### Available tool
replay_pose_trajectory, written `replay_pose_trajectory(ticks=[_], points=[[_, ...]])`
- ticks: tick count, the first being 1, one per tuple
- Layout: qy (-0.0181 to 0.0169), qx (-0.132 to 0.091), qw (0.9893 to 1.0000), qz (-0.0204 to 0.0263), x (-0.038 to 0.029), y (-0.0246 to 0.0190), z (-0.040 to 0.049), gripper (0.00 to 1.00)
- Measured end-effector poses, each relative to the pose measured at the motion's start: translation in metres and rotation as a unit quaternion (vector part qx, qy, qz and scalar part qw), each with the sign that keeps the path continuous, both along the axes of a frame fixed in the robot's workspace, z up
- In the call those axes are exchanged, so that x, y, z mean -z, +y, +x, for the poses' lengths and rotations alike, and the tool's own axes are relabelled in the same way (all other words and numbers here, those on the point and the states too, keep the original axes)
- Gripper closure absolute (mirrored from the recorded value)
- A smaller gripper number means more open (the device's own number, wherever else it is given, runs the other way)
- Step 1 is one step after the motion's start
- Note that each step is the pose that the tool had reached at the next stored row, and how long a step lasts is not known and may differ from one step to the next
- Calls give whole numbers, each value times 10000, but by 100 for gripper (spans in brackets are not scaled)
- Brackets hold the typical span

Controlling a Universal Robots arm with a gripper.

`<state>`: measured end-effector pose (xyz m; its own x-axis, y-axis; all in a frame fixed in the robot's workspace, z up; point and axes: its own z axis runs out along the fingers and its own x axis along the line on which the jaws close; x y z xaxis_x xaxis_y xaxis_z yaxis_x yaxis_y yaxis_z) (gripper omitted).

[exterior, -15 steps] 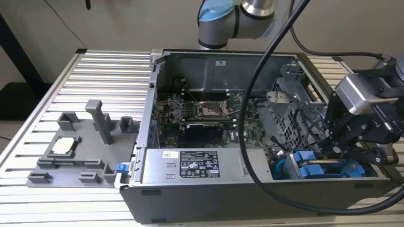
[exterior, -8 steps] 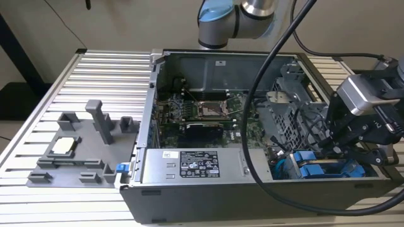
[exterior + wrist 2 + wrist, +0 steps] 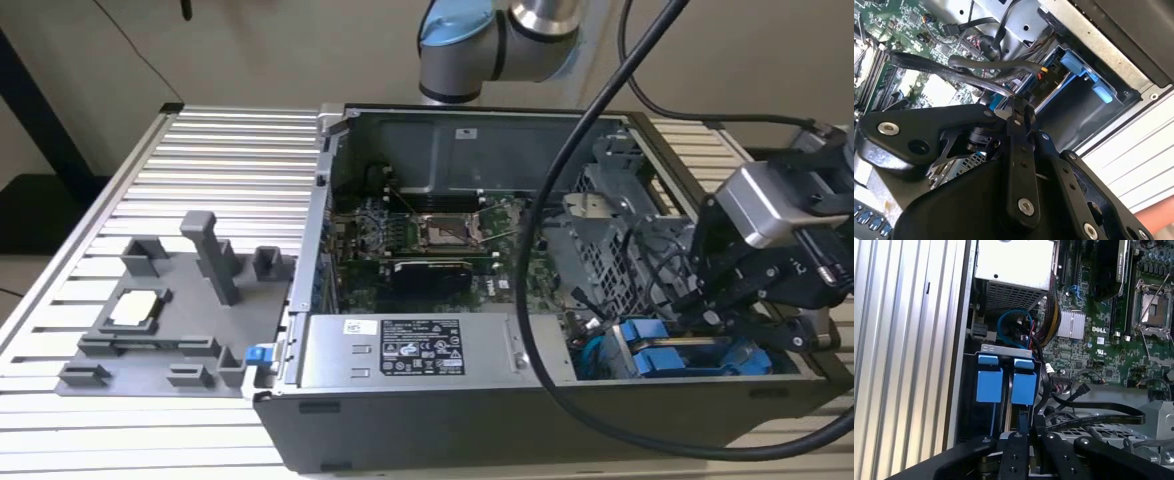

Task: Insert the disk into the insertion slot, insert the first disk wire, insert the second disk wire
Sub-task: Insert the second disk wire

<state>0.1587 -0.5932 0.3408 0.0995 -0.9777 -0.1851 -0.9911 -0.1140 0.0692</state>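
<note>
Looks like a robotics lab / test bench, not a home or office. Open desktop PC case [image 3: 534,300] lies on its side, motherboard [image 3: 427,235] exposed, on a ribbed aluminium-profile table [image 3: 227,160]. Grey fixture tray [image 3: 174,320] w/ upright pegs sits at the exterior view's left. Industrial robot arm [image 3: 501,45] w/ thick black cable [image 3: 574,200] hangs over the case. Plain beige wall [image 3: 267,50] behind.

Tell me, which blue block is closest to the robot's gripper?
The blue block beside the green circuit board; the gripper is right by it. The other block sits by the case wall.
</note>
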Motion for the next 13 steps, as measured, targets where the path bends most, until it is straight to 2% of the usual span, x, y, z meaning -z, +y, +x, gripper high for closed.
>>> replay_pose_trajectory(ticks=[8,13], points=[[6,30,10000,3,19,-22,19,84],[6,62,10000,3,61,-23,19,84]])
